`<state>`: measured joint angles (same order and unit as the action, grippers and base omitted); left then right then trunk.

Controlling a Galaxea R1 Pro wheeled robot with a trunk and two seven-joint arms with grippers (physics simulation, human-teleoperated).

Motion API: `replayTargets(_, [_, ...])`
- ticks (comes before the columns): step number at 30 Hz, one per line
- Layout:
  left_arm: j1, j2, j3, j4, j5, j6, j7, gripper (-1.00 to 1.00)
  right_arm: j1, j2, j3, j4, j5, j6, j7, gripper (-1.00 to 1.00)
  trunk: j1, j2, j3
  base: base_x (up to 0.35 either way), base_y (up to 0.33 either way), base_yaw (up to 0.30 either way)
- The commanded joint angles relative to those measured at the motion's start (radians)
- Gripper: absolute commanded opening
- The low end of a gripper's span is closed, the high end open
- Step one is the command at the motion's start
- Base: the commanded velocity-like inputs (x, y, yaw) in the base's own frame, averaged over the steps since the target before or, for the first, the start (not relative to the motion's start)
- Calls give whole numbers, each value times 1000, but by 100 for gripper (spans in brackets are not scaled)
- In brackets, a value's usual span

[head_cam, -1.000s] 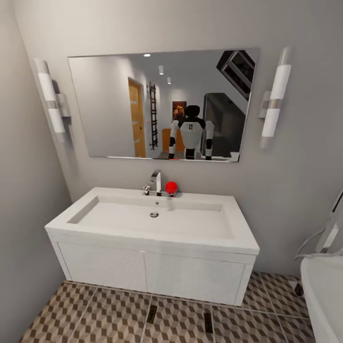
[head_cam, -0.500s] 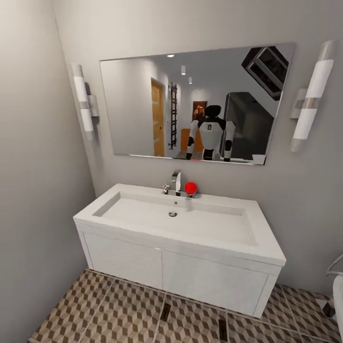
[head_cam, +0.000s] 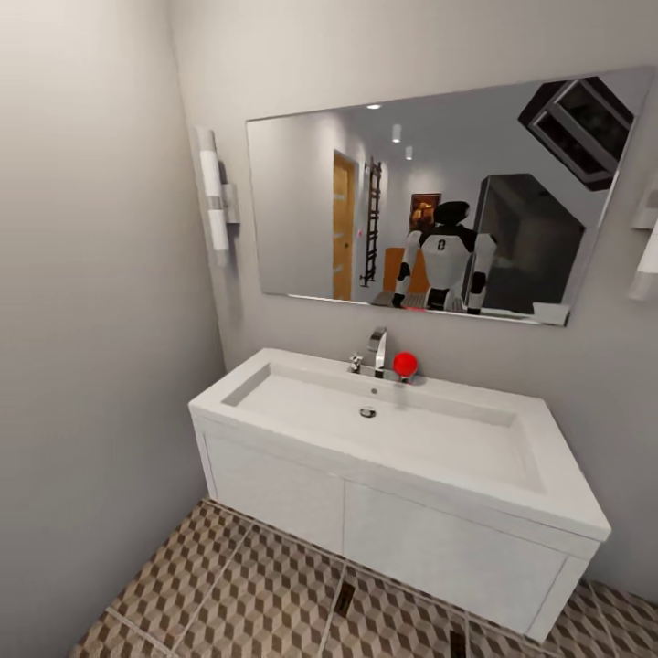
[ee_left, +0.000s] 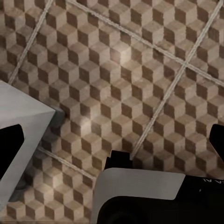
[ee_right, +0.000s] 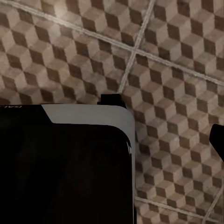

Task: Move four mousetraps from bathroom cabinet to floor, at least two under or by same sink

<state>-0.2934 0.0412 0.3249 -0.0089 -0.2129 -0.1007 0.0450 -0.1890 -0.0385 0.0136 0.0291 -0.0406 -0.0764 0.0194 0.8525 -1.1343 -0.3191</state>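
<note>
Both arms hang low over the bathroom floor (ee_left: 140,60). The left gripper (ee_left: 114,140) shows a dark fingertip at either edge of its wrist view, spread wide with cube-patterned tile, a white corner and part of the robot's own body between them, so it is released and carries nothing. Of the right gripper I see one dark fingertip (ee_right: 218,137) at the edge of its wrist view; the robot's own dark and white body covers the rest, so I cannot tell how it stands. Further out, the sink (head_cam: 475,525) hangs white and wide on the grey wall, its chrome tap (head_cam: 377,350) at the back rim with a red ball (head_cam: 405,365) just beside it. Two mousetraps (head_cam: 344,599) lie flat on the tiles near the sink's front edge, well apart from each other. Above hang a mirror (head_cam: 302,219) and a wall lamp (head_cam: 216,203).
</note>
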Motion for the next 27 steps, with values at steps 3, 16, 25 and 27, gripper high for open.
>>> replayTargets(3, [-1, 0, 7, 2, -11, -5, 4, 100, -1, 0, 2, 3, -1, -6, 2, 100, 0, -1, -1, 0, 0, 278])
replayTargets(16, [-1, 0, 6, 3, -11, -5, 4, 100, -1, 5, 2, 3, 27, -7, 0, 100, 0, -1, -1, 0, 0, 278])
replayTargets(25, [-1, 0, 6, 3, -11, -5, 4, 100, -1, 29, 0, 3, 41, -8, -3, 100, 0, -1, -1, 0, 0, 278])
replayTargets(27, [-1, 0, 6, 3, -11, -5, 4, 100, -1, 33, 0, 3, 42, -8, -4, 100, 0, -1, -1, 0, 0, 278])
